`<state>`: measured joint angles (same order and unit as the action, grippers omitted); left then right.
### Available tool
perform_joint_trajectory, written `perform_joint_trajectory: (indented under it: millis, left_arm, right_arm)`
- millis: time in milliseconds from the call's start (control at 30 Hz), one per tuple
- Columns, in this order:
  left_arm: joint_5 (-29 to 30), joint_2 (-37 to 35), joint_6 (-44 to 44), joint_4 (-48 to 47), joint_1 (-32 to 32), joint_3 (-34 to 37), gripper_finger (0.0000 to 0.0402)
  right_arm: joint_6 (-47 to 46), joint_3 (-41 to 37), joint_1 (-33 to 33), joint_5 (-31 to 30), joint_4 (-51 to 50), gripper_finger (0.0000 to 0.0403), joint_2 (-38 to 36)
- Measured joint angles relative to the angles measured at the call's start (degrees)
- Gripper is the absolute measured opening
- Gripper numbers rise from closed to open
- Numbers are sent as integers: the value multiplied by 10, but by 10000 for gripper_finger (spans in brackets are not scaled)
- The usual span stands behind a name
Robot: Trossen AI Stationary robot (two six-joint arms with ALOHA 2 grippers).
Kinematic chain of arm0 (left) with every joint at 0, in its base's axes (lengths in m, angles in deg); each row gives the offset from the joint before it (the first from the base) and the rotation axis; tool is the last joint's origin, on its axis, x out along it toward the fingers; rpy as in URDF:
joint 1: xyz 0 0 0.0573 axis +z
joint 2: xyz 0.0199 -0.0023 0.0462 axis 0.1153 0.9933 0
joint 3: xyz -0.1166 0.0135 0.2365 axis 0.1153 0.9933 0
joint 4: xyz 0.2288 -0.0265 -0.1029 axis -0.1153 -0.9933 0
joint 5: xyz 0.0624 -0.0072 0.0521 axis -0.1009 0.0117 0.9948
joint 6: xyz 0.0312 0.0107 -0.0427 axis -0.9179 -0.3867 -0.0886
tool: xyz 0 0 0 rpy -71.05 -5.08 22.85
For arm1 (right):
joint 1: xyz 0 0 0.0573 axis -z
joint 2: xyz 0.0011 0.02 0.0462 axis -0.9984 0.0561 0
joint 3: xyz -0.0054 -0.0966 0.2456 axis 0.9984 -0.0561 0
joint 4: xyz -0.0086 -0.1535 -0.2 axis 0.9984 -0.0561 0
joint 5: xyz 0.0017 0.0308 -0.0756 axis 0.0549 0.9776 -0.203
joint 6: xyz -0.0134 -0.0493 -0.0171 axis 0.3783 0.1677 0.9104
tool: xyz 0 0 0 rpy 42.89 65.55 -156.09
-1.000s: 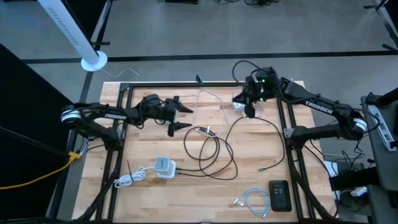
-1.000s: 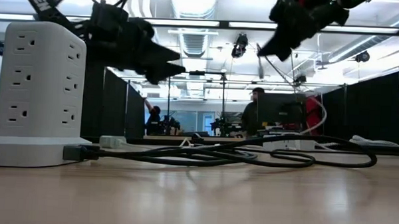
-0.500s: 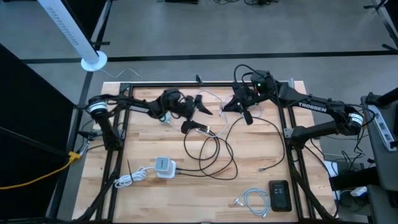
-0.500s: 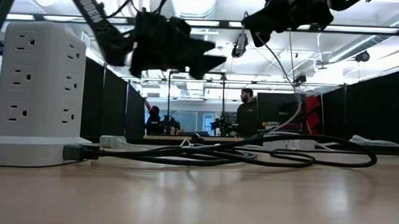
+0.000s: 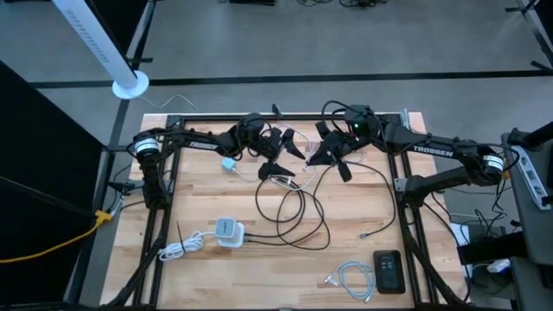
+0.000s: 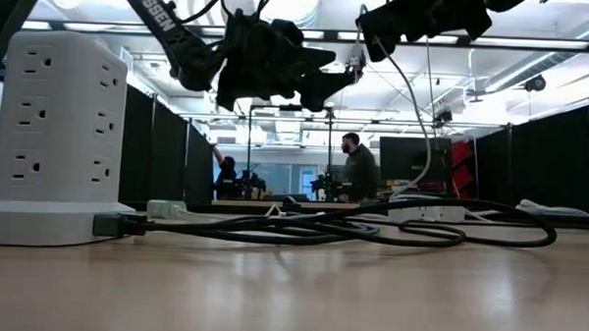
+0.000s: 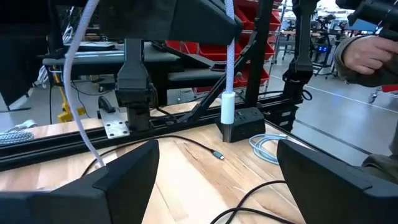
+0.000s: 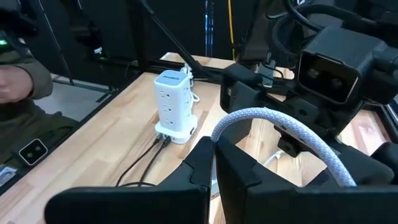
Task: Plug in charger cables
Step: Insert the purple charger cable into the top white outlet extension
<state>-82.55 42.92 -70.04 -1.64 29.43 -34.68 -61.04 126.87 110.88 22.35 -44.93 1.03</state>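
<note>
The right gripper (image 5: 331,155), upper centre, pinches a white cable (image 8: 273,127) and lifts it toward the wide-open left gripper (image 5: 278,154), probably to hand it over.

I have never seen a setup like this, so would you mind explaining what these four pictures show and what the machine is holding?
It is a robot with two dark arms working over a wooden table. One picture looks straight down, one looks level across the tabletop, and two come from cameras on the wrists. On the table are a white power tower, a long black cable, a coiled grey cable and a dark flat device. The right gripper has its fingers shut on a white braided cable. The left gripper is open beside it, holding nothing.
</note>
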Motion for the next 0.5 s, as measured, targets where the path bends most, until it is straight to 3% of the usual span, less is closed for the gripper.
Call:
perform_joint_trajectory:
  millis: [333, 500]
  left_arm:
    - [-38, 11, 26, -16, -28, -21, 307]
    - [-38, 11, 22, -38, -28, -21, 230]
  right_arm:
    - [16, 1, -2, -1, 14, 0, 43]
    - [14, 1, -2, 0, 29, 0, 45]
